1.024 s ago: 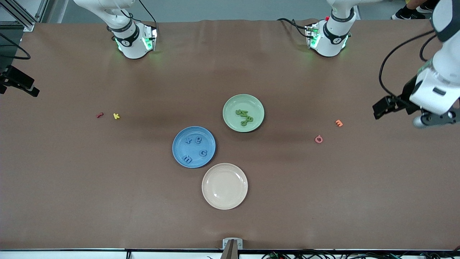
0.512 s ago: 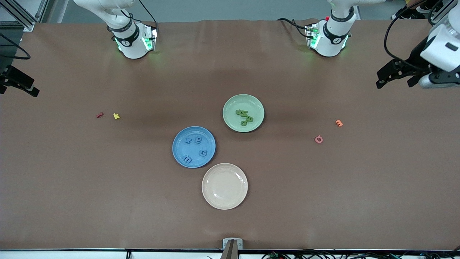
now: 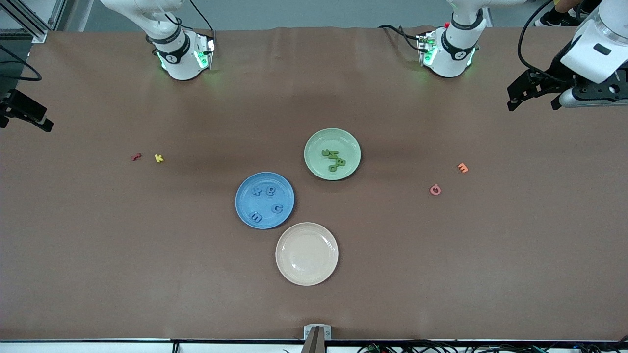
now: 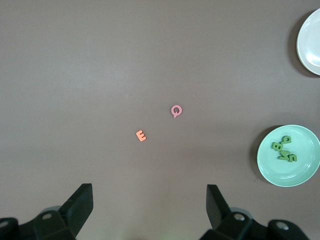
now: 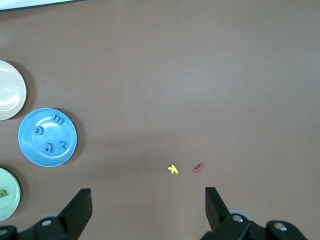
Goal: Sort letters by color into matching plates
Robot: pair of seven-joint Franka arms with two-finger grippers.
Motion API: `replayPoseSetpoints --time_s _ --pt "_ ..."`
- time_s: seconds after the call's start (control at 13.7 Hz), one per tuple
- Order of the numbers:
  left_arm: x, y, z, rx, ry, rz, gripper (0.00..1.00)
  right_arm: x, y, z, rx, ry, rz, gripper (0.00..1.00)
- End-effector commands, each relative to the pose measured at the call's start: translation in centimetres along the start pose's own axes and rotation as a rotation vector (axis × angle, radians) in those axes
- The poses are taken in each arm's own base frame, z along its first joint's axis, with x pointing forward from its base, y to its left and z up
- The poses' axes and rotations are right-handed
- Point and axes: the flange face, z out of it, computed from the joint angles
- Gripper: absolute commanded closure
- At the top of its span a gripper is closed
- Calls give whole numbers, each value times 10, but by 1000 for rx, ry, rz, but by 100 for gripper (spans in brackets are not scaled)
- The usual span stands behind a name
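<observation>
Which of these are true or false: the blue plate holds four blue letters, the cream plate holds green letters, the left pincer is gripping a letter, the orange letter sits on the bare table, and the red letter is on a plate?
1. The blue plate holds four blue letters. True.
2. The cream plate holds green letters. False: it is empty; the green letters lie in the green plate.
3. The left pincer grips a letter. False: it is open and empty.
4. The orange letter lies on the table. True.
5. The red letter is on a plate. False: it lies on the table beside the yellow letter.

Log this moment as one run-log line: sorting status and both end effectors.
blue letters: in blue plate | green letters: in green plate | left end effector: open, raised, table's left-arm end | right end effector: open, raised
</observation>
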Motion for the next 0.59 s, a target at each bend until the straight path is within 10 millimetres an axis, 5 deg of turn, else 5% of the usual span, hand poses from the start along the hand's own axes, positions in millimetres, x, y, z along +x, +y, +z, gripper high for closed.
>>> replayPoseSetpoints --time_s 0.0,0.51 --pt "1 -2 -5 17 6 15 0 0 2 -5 -7 3 -8 0" --pt "1 -4 -9 17 3 8 0 -1 -1 -4 -9 3 -16 0"
